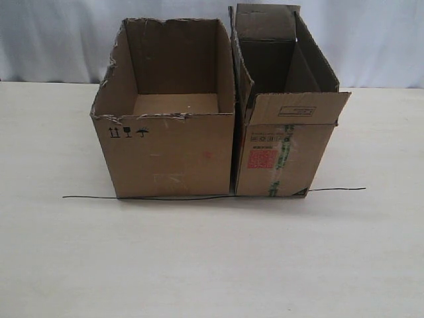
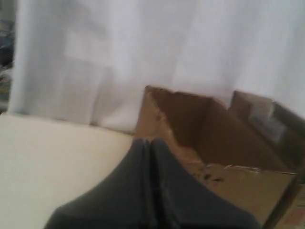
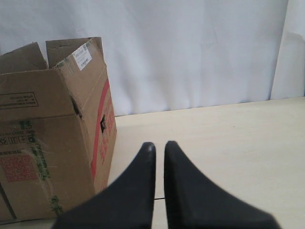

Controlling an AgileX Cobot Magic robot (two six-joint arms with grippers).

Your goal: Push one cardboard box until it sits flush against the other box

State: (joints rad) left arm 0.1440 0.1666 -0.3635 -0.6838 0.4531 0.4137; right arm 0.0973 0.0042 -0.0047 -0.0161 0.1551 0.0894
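Dark left gripper (image 2: 151,141) fills the foreground of its wrist view, fingers pressed together with no gap; beyond the tips is the torn corner of the wide box (image 2: 238,186), and whether they touch it I cannot tell; over to the right gripper (image 3: 159,145), fingers drawn in to a thin slit, nothing between them, hanging over bare table (image 3: 238,143) and clear of the tall box (image 3: 47,143) beside it; neither gripper shows in the exterior view.

From the exterior camera, a thin black line (image 1: 86,197) runs across the table at 6 o'clock of both boxes, right along their front bottom edges; the wide box sits centre-left, open-topped, ragged rim, small black symbols (image 1: 128,132) on its front; the tall box stands at its 3 o'clock, side to side, the two walls meeting along a dark seam with no table showing between them; the tall one carries a red label (image 1: 262,159) and green tape (image 1: 287,142), its front flap (image 1: 298,106) folded outward, other flaps upright; white curtain (image 1: 53,40) hangs at 12 o'clock behind everything.
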